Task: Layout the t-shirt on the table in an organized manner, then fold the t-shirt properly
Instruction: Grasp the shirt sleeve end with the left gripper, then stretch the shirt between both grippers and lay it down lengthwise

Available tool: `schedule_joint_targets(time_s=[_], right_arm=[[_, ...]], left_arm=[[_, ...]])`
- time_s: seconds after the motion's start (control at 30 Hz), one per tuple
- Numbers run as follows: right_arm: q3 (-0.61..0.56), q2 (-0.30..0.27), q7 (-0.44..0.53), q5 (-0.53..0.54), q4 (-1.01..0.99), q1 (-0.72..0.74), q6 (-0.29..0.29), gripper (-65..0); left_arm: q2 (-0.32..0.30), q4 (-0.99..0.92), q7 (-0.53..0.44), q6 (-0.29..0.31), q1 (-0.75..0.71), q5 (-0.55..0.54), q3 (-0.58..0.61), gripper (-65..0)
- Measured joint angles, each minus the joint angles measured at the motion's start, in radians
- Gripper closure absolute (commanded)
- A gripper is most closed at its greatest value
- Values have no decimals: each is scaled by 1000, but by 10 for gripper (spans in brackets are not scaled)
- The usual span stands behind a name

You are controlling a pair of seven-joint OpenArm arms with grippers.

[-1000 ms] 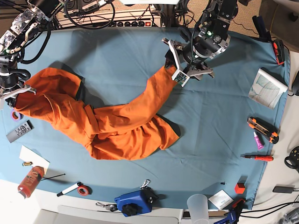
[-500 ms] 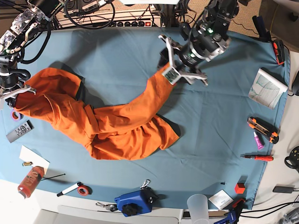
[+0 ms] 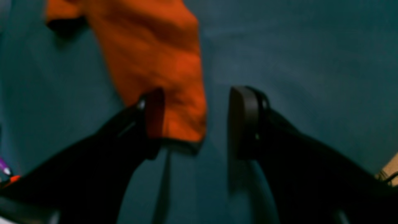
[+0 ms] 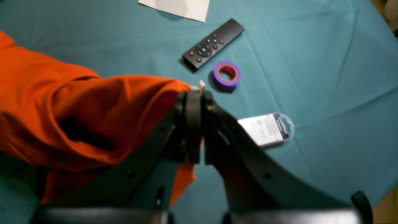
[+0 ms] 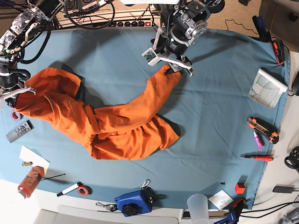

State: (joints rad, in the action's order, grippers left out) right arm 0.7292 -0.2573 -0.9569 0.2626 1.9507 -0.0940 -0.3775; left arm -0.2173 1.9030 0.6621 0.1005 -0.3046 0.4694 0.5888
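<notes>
Base view: t-shirt [image 5: 112,121] mid-table [image 5: 219,116]; bare cloth right, front.

We see clutter around the edges: a black remote control [image 4: 213,44] beside a roll of purple tape [image 4: 227,74], a white sheet of paper [image 4: 176,7], and a clear plastic packet [image 4: 266,128]. Elsewhere lie a blue device [image 5: 134,202], an orange utility knife [image 5: 262,129], a red-handled screwdriver [image 5: 258,157], an open booklet [image 5: 266,87], and a clear plastic cup [image 5: 198,207].
</notes>
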Motion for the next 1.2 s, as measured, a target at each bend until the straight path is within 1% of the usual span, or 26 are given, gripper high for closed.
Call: schedule_joint_targets(time_s=[0.07,0.13,0.17,0.2,0.3,0.4,0.47,0.5,0.57,0.6,0.63,0.7,0.77,0.9,1.0,1.07,1.1,1.13,1.2], right_arm=[[0,0,0,0,0,0,0,0],[0,0,0,0,0,0,0,0],[0,0,0,0,0,0,0,0],[0,0,0,0,0,0,0,0],[0,0,0,0,0,0,0,0],[0,0,0,0,0,0,0,0],[0,0,0,0,0,0,0,0],[0,0,0,0,0,0,0,0],[0,-1,13,0,0,0,0,0],[0,-6,27,0,0,0,-8,0],[-1,-17,40,0,0,0,-15,0],[-1,-46,53,0,0,13,-19,0],[-1,-82,58,0,0,39,-21,0],[-1,-146,67,7,0,113,-22,0],[-1,-173,76,12,0,157,-19,0],[-1,-175,87,39,-1,175,-18,0],[-1,-177,88,69,-9,185,-19,0],[-3,-178,100,97,-28,200,-23,0],[-21,-178,108,107,-84,244,-21,0]], left_arm=[[1,-12,-8,-10,4,0,0,-335],[1,-23,-12,-56,10,-3,0,-335],[1,-26,-11,-68,15,-3,2,-331],[1,-30,-9,-75,22,-3,2,-309],[0,-39,19,-77,51,-3,2,-215],[0,-40,18,-78,59,-18,0,-127],[0,-40,30,-77,58,-18,0,-29],[0,-40,37,-77,59,-18,1,0],[0,-40,45,-77,60,-3,1,0],[0,-38,61,-89,61,17,2,0],[0,-30,80,-116,63,35,3,0],[-1,3,119,-195,76,101,5,0],[-3,47,150,-229,118,140,3,0],[-2,100,143,-225,196,118,-39,0],[-2,100,146,-217,246,84,-116,0],[-2,100,146,-217,282,33,-192,0],[-2,100,146,-204,299,3,-231,0],[-2,100,143,-186,315,-34,-269,0],[-17,100,138,-139,345,-134,-332,0]])
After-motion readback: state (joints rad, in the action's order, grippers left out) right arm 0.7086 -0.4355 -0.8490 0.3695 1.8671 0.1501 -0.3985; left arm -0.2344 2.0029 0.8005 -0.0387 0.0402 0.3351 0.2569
